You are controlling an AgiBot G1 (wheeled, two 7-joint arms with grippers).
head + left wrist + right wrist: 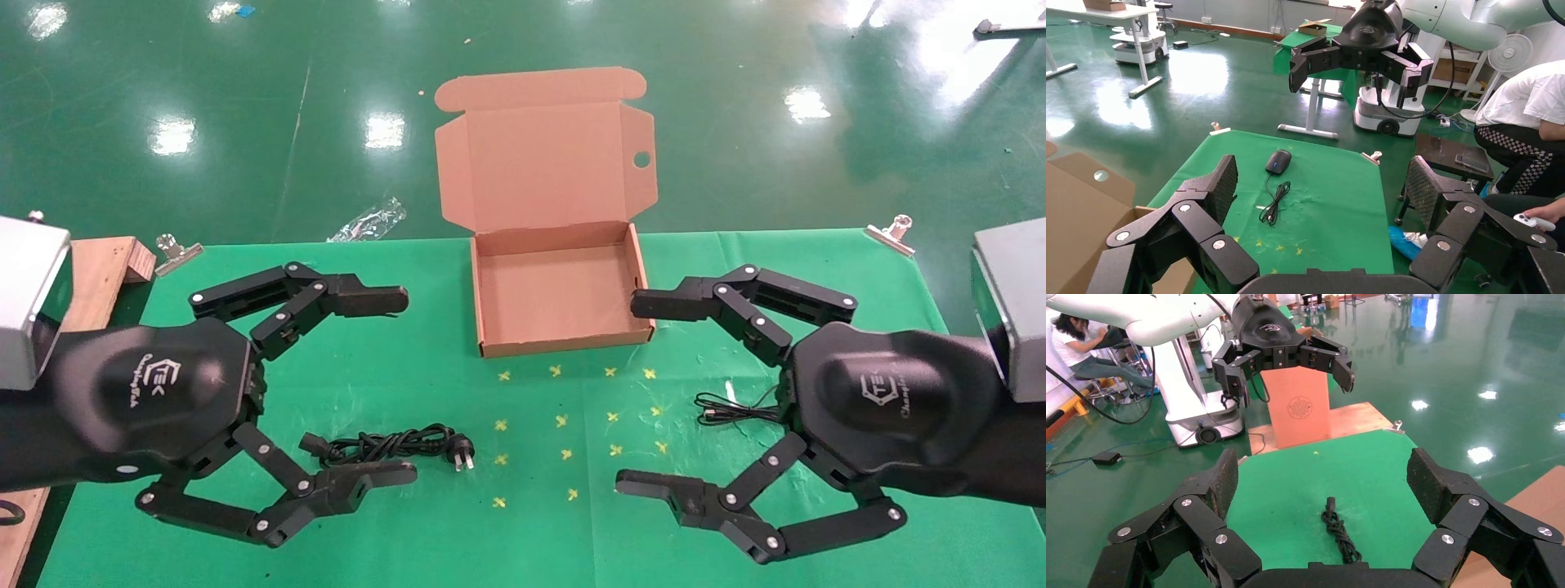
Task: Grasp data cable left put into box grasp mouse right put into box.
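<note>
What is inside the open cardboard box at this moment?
Nothing shows inside the box: the head view shows only its bare brown floor. The data cable and the mouse both lie outside on the green table. A strip behind the near wall is hidden.

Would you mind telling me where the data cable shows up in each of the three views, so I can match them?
Head view: the data cable lies on the green cloth between the open left gripper's fingers.
Left wrist view: not in it; the cord there belongs to the mouse.
Right wrist view: low and central, between the right gripper's open fingers.
Shared landmark: the green cloth.
</note>
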